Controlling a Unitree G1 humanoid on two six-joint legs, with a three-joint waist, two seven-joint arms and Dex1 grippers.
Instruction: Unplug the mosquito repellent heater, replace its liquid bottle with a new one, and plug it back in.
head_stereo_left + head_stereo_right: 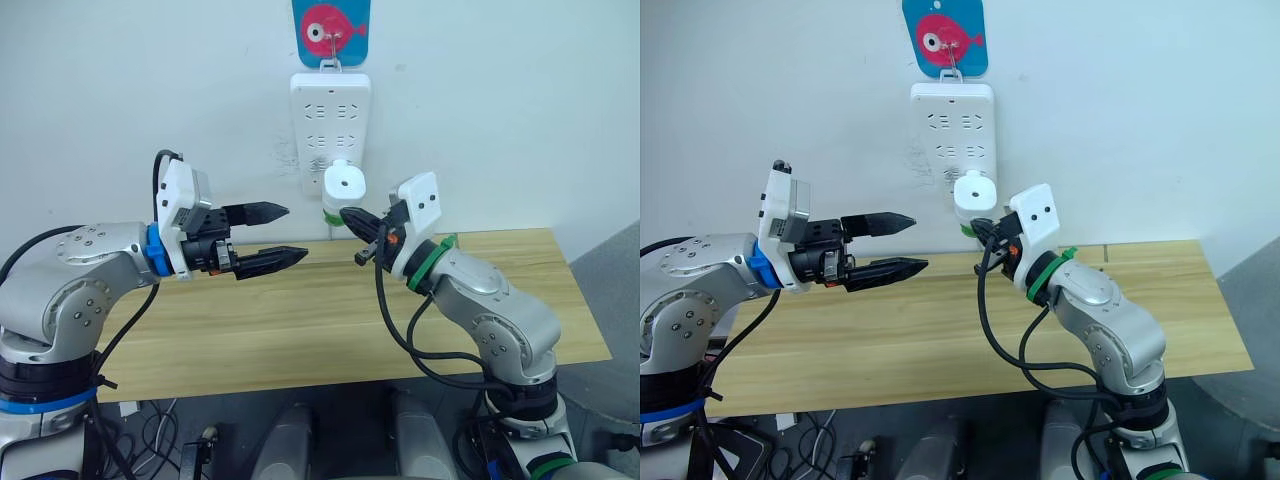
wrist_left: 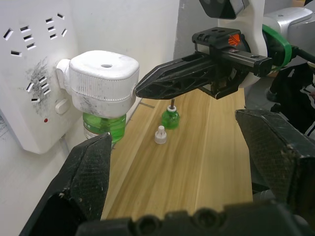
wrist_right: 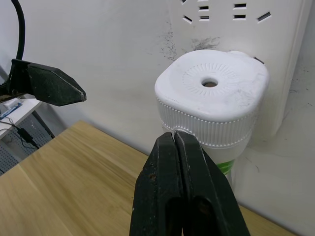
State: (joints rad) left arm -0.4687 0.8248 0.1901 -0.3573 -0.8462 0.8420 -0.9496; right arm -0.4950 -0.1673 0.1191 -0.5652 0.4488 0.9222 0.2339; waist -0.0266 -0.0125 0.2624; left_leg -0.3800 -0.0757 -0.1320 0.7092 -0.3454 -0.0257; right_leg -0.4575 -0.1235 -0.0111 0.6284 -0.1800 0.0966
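Note:
The white mosquito repellent heater sits plugged into the wall power strip, with a green liquid bottle screwed in under it. My right gripper is shut, its tip right at the heater's ribbed side, with nothing held. To the left of the heater my left gripper hovers open and empty above the table. A small green bottle with a wick and a white cap stand on the table near the wall.
The wooden table runs along the white wall. A blue hook plate with a pink fish holds the power strip. Black cables hang from both arms.

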